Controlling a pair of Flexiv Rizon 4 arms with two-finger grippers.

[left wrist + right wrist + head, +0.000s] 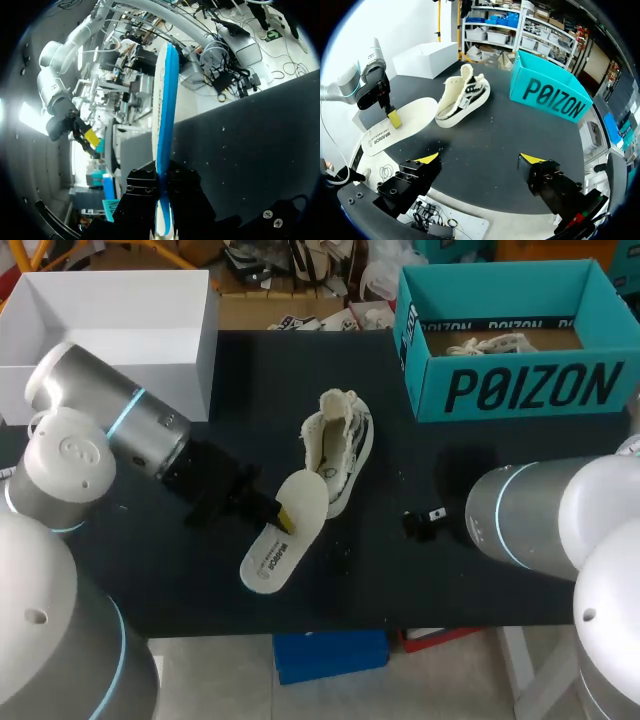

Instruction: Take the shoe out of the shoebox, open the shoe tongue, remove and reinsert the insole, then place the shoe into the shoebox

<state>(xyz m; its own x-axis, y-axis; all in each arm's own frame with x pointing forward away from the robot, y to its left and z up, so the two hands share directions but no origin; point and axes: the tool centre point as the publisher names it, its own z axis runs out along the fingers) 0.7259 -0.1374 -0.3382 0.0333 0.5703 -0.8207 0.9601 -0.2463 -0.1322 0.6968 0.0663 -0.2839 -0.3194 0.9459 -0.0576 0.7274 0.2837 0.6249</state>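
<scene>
The left gripper (282, 514) is clamped on the white insole (288, 538), lower centre of the head view, seemingly lifted off the dark surface (450, 580). Just beyond lies the cream sneaker (340, 445), centre frame. The right gripper (480, 159) gapes wide, holding nothing. The teal shoebox (520, 390) stands upper right.

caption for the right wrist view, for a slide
Left hand holds the insole beside the shoe; right hand open, teal shoebox beyond.

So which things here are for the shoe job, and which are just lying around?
For the job: shoe, insole, teal shoebox, left pincer gripping the insole, right pincer, open.
Just lying about: white box.
</scene>
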